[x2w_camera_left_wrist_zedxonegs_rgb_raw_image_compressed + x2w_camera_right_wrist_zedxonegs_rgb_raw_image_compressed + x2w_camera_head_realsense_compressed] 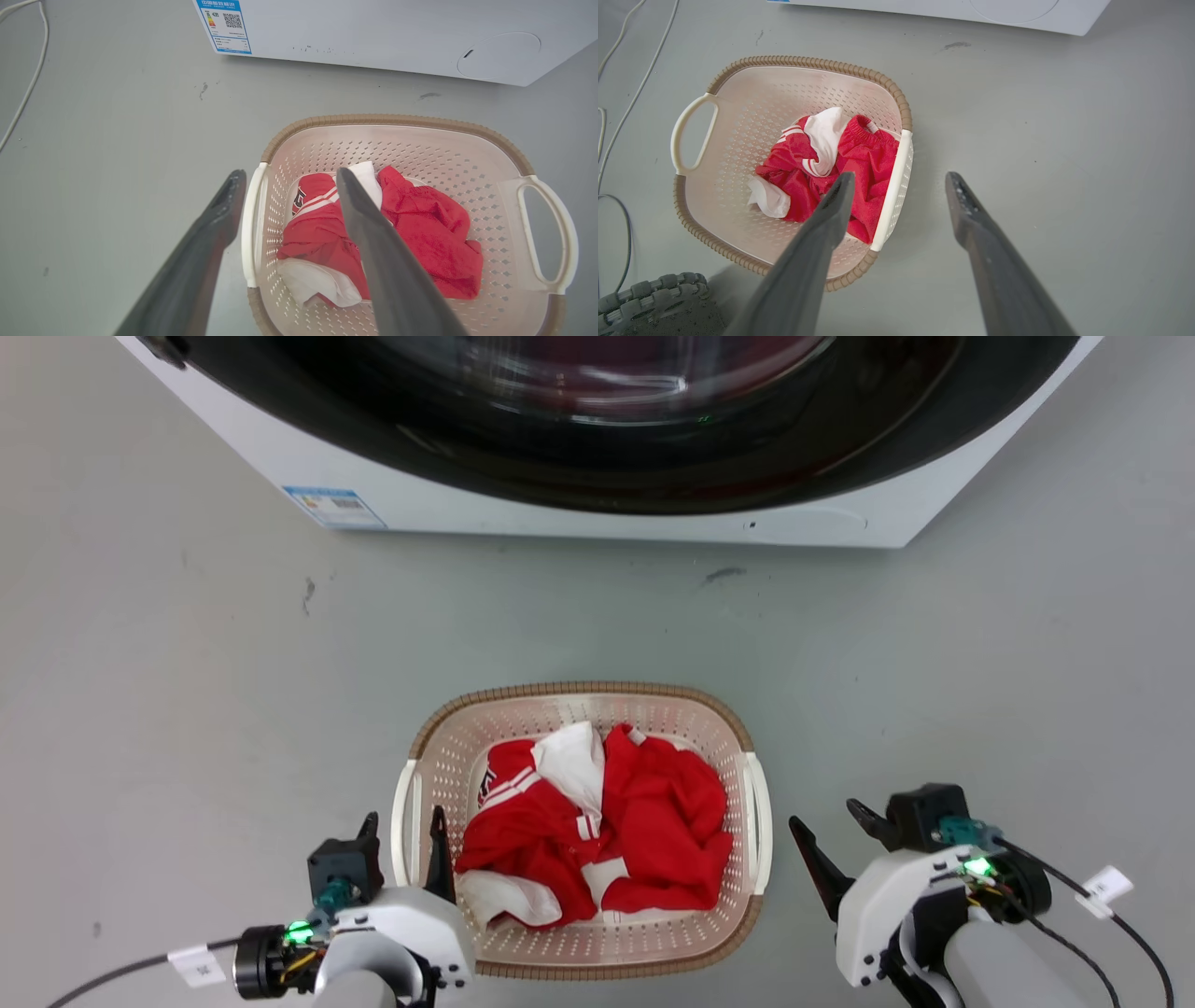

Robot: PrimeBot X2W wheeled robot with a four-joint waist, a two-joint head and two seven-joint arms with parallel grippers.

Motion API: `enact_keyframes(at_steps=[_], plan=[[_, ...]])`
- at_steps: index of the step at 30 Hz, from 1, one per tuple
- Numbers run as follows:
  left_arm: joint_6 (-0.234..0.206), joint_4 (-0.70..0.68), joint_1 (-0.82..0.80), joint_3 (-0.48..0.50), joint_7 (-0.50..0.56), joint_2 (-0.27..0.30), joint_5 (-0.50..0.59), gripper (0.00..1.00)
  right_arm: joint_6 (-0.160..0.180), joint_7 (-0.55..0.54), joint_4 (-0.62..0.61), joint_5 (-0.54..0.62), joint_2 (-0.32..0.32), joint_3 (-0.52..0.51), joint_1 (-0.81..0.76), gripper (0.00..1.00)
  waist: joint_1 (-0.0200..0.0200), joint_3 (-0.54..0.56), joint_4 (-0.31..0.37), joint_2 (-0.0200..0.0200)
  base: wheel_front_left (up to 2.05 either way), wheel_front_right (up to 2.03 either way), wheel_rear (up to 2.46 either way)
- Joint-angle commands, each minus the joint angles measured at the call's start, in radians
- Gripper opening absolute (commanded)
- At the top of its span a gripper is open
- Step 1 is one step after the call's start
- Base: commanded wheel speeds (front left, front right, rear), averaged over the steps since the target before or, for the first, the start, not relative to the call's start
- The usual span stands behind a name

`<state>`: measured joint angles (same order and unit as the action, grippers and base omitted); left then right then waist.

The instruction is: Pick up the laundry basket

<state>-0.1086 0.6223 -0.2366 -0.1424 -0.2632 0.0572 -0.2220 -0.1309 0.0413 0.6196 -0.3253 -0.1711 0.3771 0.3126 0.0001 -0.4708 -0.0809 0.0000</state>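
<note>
The laundry basket point(579, 691) sits on the floor point(187, 709) before the washing machine point(822, 523), not yet gripped or lifted: the left gripper point(403, 817) holds wide jaws astride the left handle point(402, 784), while the right gripper point(822, 814), jaws also wide, hangs just beside the right handle point(764, 821).

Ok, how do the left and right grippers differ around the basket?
The left gripper straddles the basket's left handle, one finger inside the rim; the right gripper stands off the right handle, over the floor. The left gripper's fingers point ahead; the right gripper's lean toward the basket. Both are open.
</note>
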Motion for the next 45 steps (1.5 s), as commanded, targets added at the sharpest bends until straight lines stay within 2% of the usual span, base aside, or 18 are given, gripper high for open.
enact_keyframes(at_steps=[1,11,21,31,45], plan=[[0.006,0.016,-0.023,0.007,-0.003,0.007,-0.006,1.00,0.000,-0.005,0.012,-0.006,-0.008,0.014,0.027,1.00,-0.0001,-0.030,-0.001,0.0000,0.00,0.00,0.00],[0.030,0.212,-0.172,0.019,0.019,0.024,-0.037,1.00,0.000,-0.030,0.158,-0.126,-0.037,0.178,0.198,1.00,-0.0001,-0.156,-0.011,0.0000,0.00,0.00,0.00],[0.051,0.356,-0.283,0.036,0.051,0.037,-0.076,1.00,0.000,-0.060,0.230,-0.260,-0.077,0.335,0.337,1.00,-0.0001,-0.274,-0.032,0.0000,0.00,0.00,0.00],[0.074,0.440,-0.400,0.021,0.072,0.037,-0.090,1.00,0.001,-0.050,0.290,-0.341,-0.107,0.439,0.450,1.00,-0.0001,-0.368,-0.038,0.0000,0.00,0.00,0.00],[0.082,0.524,-0.504,-0.013,0.084,0.022,-0.095,1.00,0.001,-0.040,0.406,-0.422,-0.092,0.551,0.562,1.00,-0.0001,-0.450,-0.053,0.0000,0.00,0.00,0.00]])
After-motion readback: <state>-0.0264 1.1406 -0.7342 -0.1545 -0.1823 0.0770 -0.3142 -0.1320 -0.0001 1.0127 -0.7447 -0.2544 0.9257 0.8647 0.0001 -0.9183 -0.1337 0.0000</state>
